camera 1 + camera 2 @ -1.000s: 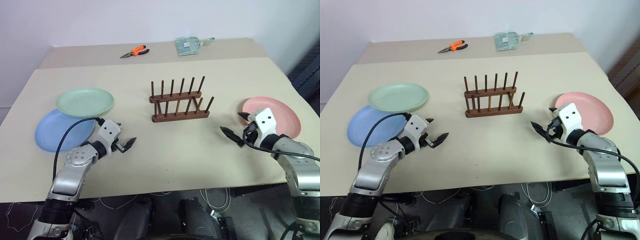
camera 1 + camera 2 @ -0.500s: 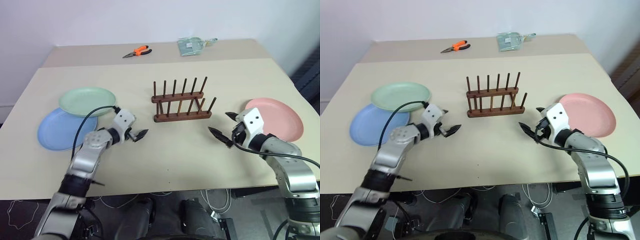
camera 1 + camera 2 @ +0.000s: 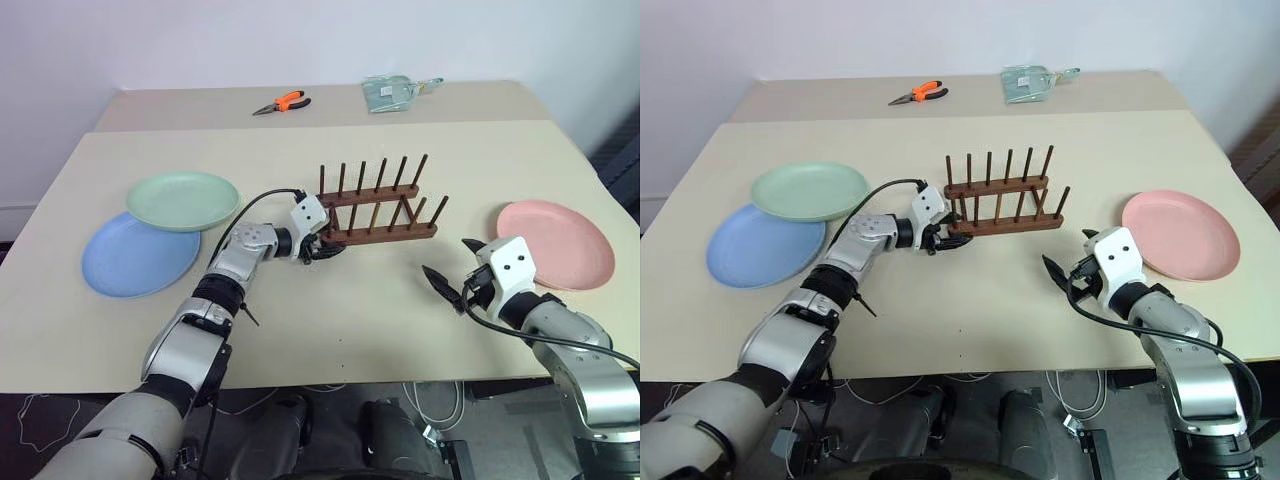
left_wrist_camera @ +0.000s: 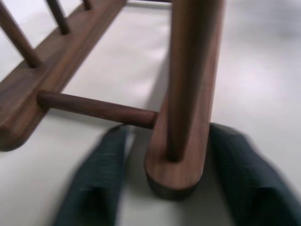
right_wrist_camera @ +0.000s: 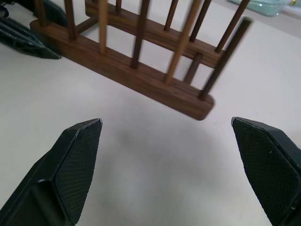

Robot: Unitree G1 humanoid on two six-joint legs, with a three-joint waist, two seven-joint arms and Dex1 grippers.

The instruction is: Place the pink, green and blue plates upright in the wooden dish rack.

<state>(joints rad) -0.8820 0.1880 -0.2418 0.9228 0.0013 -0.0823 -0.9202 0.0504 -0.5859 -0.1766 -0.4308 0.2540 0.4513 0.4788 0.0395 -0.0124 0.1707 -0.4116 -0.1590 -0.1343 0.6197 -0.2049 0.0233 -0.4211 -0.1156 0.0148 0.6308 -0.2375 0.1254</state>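
The wooden dish rack [image 3: 380, 215] stands empty mid-table, its dowels upright. My left gripper [image 3: 325, 245] is at the rack's left end. In the left wrist view its fingers [image 4: 94, 183] straddle the end of the near rail [image 4: 176, 165], one close against it, the other a small gap away, so it is open. My right gripper [image 3: 450, 262] hovers wide open right of the rack, facing its right end [image 5: 188, 101] with nothing between its fingers. The pink plate [image 3: 560, 245] lies flat at the right. The green plate [image 3: 185, 200] overlaps the blue plate [image 3: 130, 260] at the left.
Orange-handled pliers [image 3: 280, 102] and a pale green packet [image 3: 395, 92] lie on the far strip of the table. The table's front edge runs just below both arms. A wall stands behind the table.
My left arm has swung right and forward from beside the blue plate to the rack's left end, and its jaws have narrowed around the near rail. The right gripper has moved slightly left, toward the rack.
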